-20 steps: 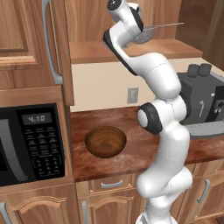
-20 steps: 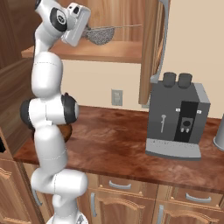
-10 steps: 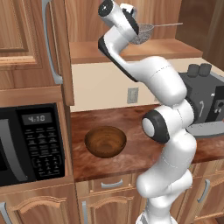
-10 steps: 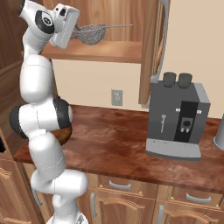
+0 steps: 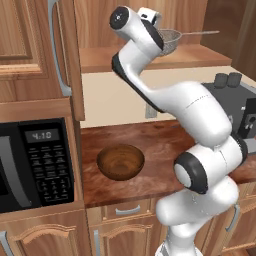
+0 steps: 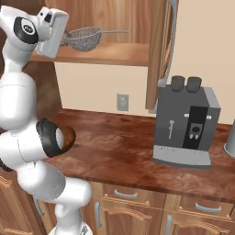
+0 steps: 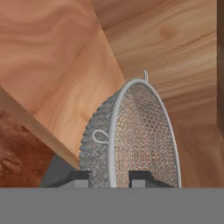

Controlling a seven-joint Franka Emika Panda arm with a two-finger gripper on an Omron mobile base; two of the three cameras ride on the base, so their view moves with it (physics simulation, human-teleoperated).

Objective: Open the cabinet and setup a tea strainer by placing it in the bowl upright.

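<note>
Up at the open cabinet [image 5: 125, 30], the tool [image 7: 109, 177] has drawn leftward, clenched on the tea strainer's [image 6: 83, 37] rim; next it must descend toward the bowl [image 5: 120, 161].

- Your arm [image 5: 185, 107] is glossy white, made of thick rounded segments that swell at each bend.
- You'll see dark grey caps and rings at its joints.
- Its hand [image 6: 53, 31] is a boxy white block.
- Two small dark finger tips [image 7: 146, 178] end in flat grey pads.
</note>
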